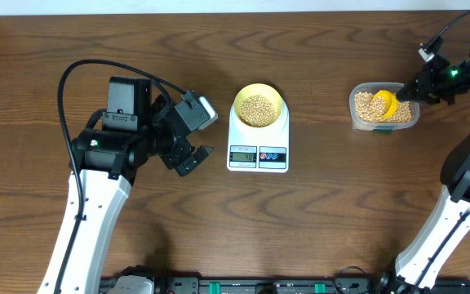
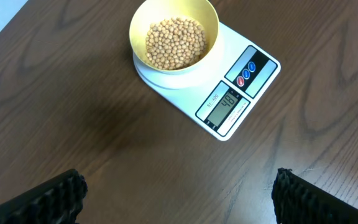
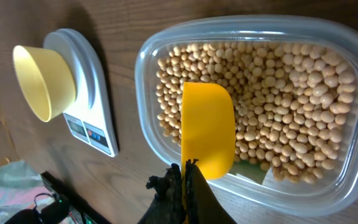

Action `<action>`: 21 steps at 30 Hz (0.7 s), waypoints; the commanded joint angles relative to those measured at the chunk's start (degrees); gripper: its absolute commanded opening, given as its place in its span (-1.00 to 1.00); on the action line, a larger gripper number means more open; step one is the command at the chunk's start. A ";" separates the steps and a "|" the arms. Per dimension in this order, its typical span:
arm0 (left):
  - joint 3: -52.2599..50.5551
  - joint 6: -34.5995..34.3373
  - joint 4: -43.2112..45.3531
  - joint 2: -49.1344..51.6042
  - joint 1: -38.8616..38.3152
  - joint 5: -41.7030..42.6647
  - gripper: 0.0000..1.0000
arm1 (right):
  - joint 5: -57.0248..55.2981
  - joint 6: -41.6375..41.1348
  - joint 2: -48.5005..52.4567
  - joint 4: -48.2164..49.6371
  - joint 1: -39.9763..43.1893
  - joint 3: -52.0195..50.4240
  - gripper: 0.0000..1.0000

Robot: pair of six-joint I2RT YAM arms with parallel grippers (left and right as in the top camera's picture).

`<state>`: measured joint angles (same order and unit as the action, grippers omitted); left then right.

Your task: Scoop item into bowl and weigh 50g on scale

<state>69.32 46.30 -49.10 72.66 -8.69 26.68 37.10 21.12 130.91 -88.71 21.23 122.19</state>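
Observation:
The pale-yellow bowl [image 1: 258, 109] sits on the white scale [image 1: 258, 151], holding tan beans [image 2: 174, 42]. The scale's display [image 2: 226, 102] shows a reading. The scale and bowl [image 3: 39, 81] also show in the right wrist view. My right gripper [image 3: 186, 171] is shut on the handle of a bright yellow scoop [image 3: 207, 137], whose bowl holds beans in the clear tub [image 1: 384, 107]. My left gripper [image 2: 179, 193] is open and empty, above the table left of the scale [image 2: 241, 81].
The clear plastic tub [image 3: 247, 31] stands at the right of the wooden table [image 1: 317, 220]. Black cables loop at the left arm [image 1: 96, 155]. Equipment lines the front edge.

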 commanded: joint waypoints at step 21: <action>-0.26 -0.52 -0.11 0.31 0.26 0.52 0.95 | 11.15 4.63 0.57 -5.51 1.99 6.43 -0.98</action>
<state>69.32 46.30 -49.08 72.66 -8.69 26.68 42.96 24.56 130.91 -94.11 23.05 127.37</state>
